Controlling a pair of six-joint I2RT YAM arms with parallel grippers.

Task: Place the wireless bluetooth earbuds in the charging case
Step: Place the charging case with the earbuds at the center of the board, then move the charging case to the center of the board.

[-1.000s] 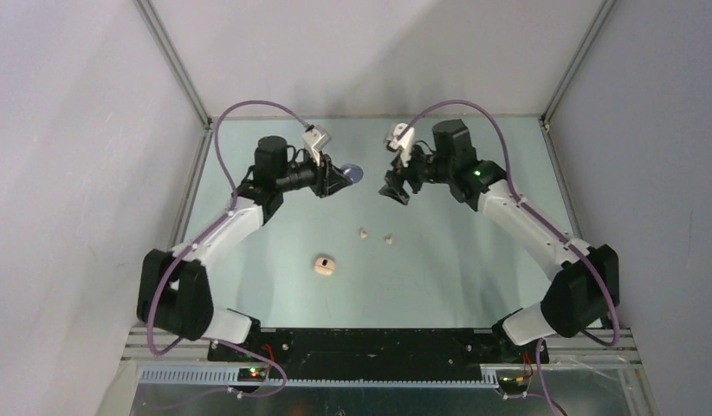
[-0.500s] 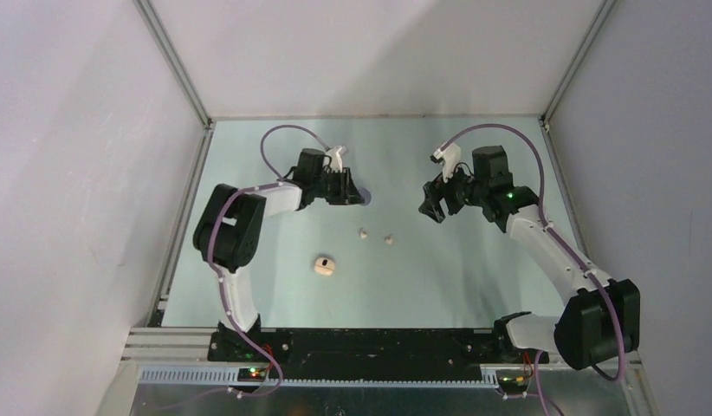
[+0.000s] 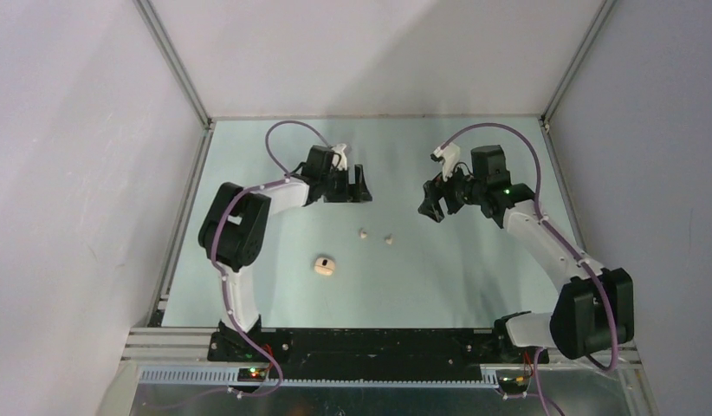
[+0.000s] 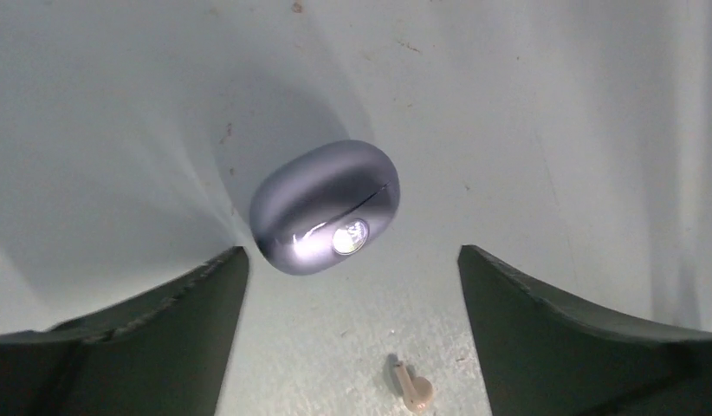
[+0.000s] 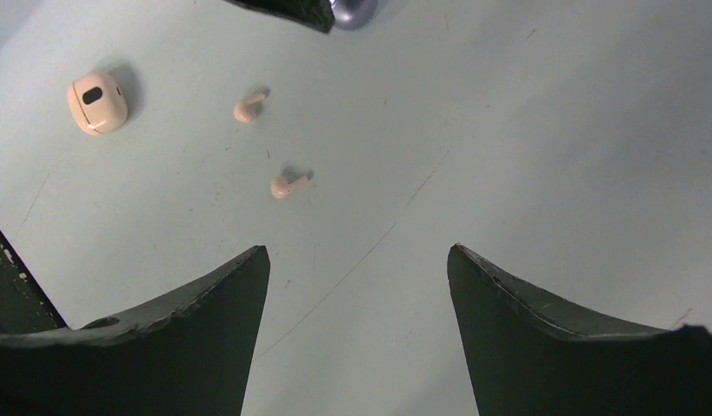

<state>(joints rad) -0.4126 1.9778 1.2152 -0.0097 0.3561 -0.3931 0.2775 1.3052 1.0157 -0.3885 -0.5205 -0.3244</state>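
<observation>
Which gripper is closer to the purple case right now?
Left. The left gripper hovers open right at the purple case; the right gripper hangs well off to its right.

Purple case [image 4: 324,206] glossy plastic; beige earbuds [image 5: 283,185] smooth; table [image 5: 508,130] matt, scuffed.

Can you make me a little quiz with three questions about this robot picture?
1. True or false: the right gripper is open and empty.
2. How many loose cream earbuds lie on the table?
3. What colour is the case lying right by the left gripper: A purple, B green, C black?
Key: 1 true; 2 two; 3 A.
</observation>
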